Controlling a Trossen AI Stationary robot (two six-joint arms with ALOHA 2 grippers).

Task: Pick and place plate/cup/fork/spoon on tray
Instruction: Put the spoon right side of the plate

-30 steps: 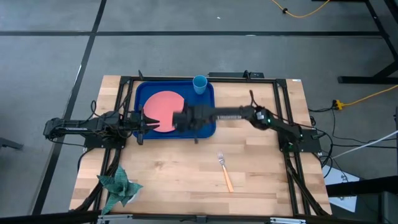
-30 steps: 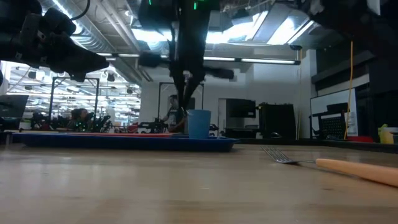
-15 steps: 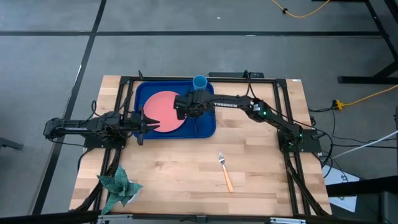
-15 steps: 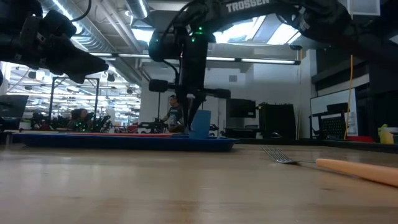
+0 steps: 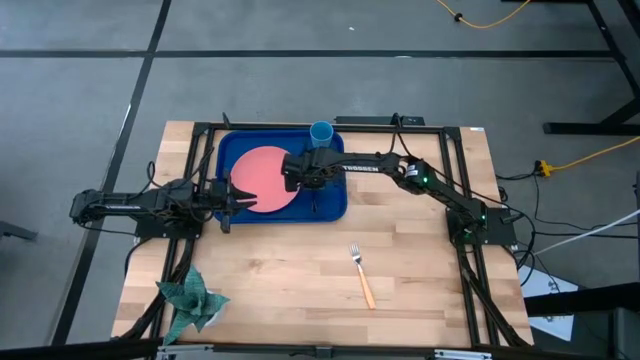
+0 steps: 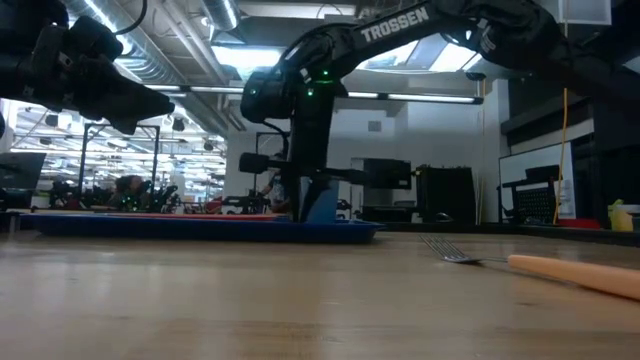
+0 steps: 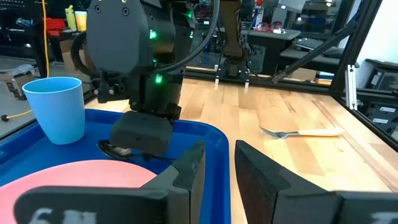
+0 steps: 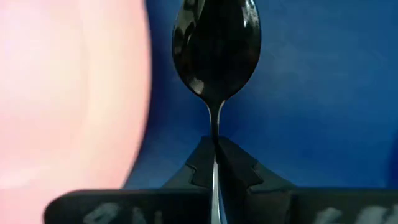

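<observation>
Spoon: held by its handle; in the right wrist view its long axis runs straight out from the gripper, bowl leading, over the blue floor of the tray, with the pink plate just beside the bowl. In the left wrist view its dark bowl shows low over the tray under the gripper.
Right gripper: fingers clamped on the spoon handle, meeting at the stem in the right wrist view. The arm reaches from its base at 3 o'clock on the table across to the tray, with the wrist bent downward in the low view.
Left gripper: at the tray's 9 o'clock edge, by the plate's rim; its fingers stand a little apart with nothing between them. The arm lies low and level from its base at 9 o'clock on the table.
Tray: sits at 12 o'clock on the table and holds the plate and the cup.
Plate: lies flat in the tray's 9 o'clock half.
Cup: stands upright in the tray's corner at 1 o'clock, apart from the plate.
Fork: on the bare wood at 5 o'clock from the tray, well apart from it; tines point to 11 o'clock, tan handle to 5 o'clock.
</observation>
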